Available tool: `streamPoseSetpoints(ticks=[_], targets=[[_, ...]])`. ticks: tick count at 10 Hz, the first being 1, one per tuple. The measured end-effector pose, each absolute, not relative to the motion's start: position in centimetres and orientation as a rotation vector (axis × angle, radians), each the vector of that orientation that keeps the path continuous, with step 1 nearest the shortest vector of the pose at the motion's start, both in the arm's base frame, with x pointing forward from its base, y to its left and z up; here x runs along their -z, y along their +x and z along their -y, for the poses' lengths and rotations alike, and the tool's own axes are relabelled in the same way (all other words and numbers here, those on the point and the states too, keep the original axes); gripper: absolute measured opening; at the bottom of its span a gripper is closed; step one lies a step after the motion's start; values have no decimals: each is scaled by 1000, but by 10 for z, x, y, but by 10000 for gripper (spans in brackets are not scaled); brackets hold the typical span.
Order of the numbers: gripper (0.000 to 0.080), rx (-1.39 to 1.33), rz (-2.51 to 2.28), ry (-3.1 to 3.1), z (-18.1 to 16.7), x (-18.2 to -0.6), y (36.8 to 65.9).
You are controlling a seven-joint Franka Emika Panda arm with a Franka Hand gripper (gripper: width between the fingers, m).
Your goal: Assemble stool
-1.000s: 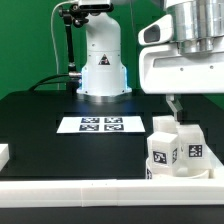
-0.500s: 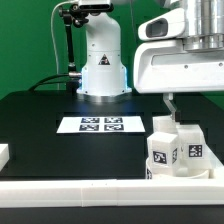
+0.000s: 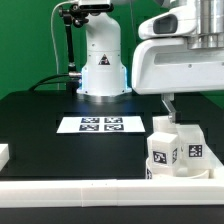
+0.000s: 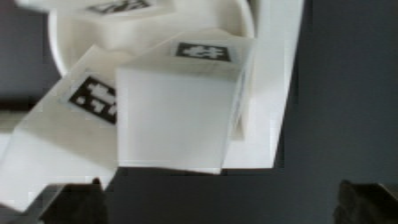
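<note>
The stool's white parts [image 3: 176, 150] stand bunched together at the exterior view's front right, just behind the front rail, and they bear black-and-white tags. In the wrist view I see chunky white leg blocks [image 4: 175, 115] with tags lying against a larger white piece [image 4: 263, 60]. My gripper [image 3: 170, 106] hangs just above the cluster, with one dark finger showing over its top. In the wrist view its two fingertips [image 4: 71, 205] stand far apart with nothing between them. The gripper [image 4: 219, 210] is open and empty.
The marker board [image 3: 100, 124] lies flat on the black table in the middle. The arm's white base [image 3: 102, 60] stands behind it. A long white rail [image 3: 90, 196] runs along the front edge. A small white block [image 3: 3, 155] sits at the exterior view's left edge.
The gripper's hand has turned but stayed in about the same place. The stool parts have not moved.
</note>
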State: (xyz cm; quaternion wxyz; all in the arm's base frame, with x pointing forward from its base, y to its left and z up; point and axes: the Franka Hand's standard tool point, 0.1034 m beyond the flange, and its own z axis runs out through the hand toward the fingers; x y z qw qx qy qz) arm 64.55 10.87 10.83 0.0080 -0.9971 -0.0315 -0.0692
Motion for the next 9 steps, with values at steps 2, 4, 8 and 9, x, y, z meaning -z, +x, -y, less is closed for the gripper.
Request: streamPoseSetpoints(ticks=[2, 4, 8, 9], targets=[[649, 231, 457, -3125, -109, -109, 647], [649, 217, 813, -3084, -117, -107, 644], [649, 161, 1102, -3018, -111, -105, 640], [649, 154, 1198, -2992, -111, -104, 640]])
